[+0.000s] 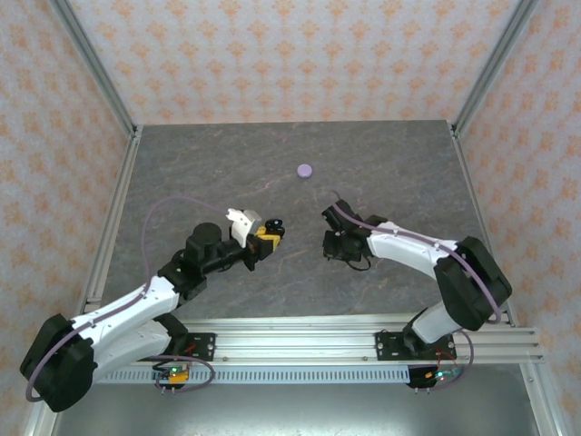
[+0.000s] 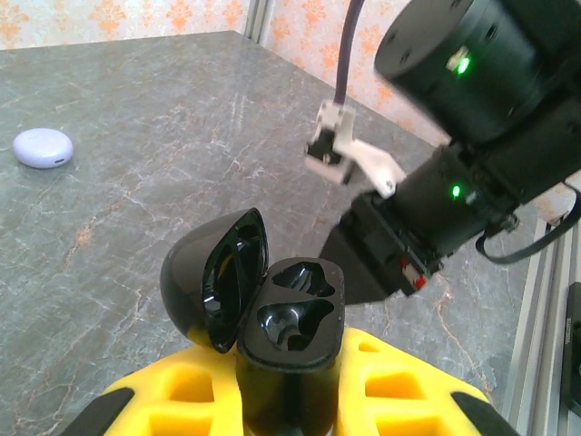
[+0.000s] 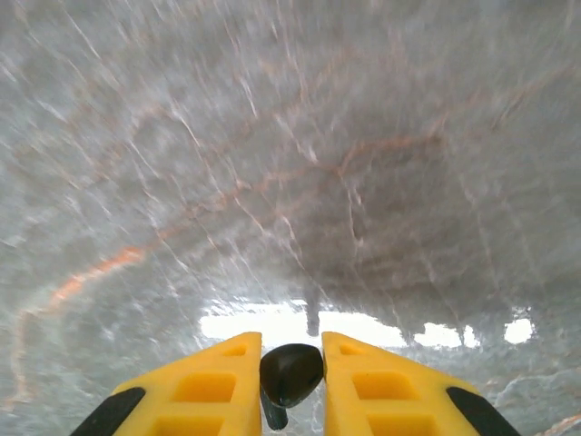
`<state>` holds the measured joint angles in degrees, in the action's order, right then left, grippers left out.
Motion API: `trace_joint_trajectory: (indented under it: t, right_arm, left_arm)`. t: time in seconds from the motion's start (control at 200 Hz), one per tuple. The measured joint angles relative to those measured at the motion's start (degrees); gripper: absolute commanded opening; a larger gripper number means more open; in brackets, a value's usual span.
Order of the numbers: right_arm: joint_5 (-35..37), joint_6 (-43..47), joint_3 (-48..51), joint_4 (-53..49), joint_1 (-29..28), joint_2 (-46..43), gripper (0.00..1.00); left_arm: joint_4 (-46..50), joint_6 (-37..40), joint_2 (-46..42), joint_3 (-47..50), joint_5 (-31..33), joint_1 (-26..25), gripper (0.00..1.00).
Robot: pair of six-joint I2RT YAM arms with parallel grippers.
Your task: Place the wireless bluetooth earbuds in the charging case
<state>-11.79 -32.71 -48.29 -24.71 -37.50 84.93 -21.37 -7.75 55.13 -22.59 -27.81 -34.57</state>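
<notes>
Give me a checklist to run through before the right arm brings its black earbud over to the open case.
1. Left end effector clamped on the black case: ok.
2. Case lid swung open: ok.
3. Both wells empty and unobstructed: ok.
4. Right end effector pinching the black earbud: ok.
5. Earbud turned to match a well: cannot tell.
6. Right end effector lined up over the case: not ok; the top view shows it off to the side, with a gap between the two.
</notes>
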Motion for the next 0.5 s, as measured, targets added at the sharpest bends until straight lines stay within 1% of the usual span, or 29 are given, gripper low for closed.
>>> trace_joint_trajectory:
  t: [0.16,0.501]
  right_arm:
    - [0.0,0.5,1.4,3.2,1.6,-6.0,0.2]
    - [-1.6,2.2,2.3,8.5,1.7,-17.4,0.2]
  left_arm:
    - [-5.1,-1.1,3.7,1.1,1.6,-1.3,0.17]
    - [-13.4,-4.3,13.2,1.2,6.9,-5.7,0.17]
